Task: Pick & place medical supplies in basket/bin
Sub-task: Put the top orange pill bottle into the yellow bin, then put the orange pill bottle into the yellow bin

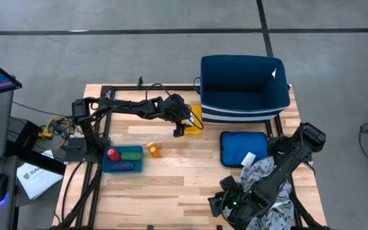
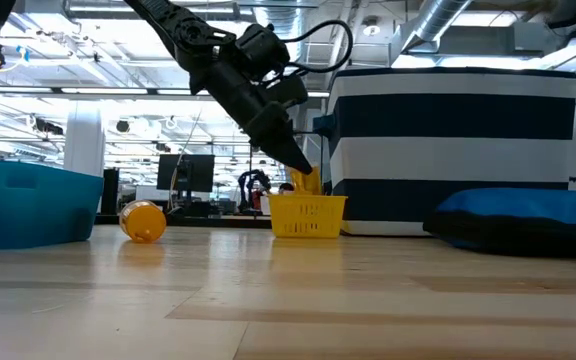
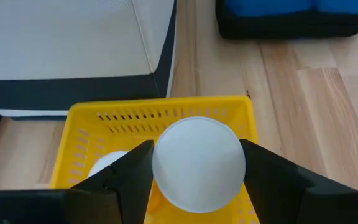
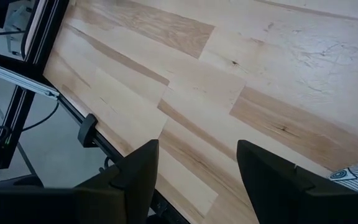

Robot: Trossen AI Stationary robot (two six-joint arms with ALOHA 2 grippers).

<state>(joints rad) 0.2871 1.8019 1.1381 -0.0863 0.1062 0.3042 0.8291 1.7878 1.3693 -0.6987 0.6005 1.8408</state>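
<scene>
On the wooden table (image 1: 190, 172) the left gripper (image 3: 197, 180) is pinching a white-capped pill bottle (image 3: 197, 163) right over the small yellow basket (image 3: 160, 118), which has another white cap (image 3: 107, 163) inside just beside its fingers, while the right gripper (image 4: 197, 174) sits spread open at the table's near edge.

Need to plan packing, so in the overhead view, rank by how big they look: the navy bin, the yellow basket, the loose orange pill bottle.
1. Navy bin, largest.
2. Yellow basket, partly hidden by the left gripper.
3. Pill bottle, smallest.
</scene>
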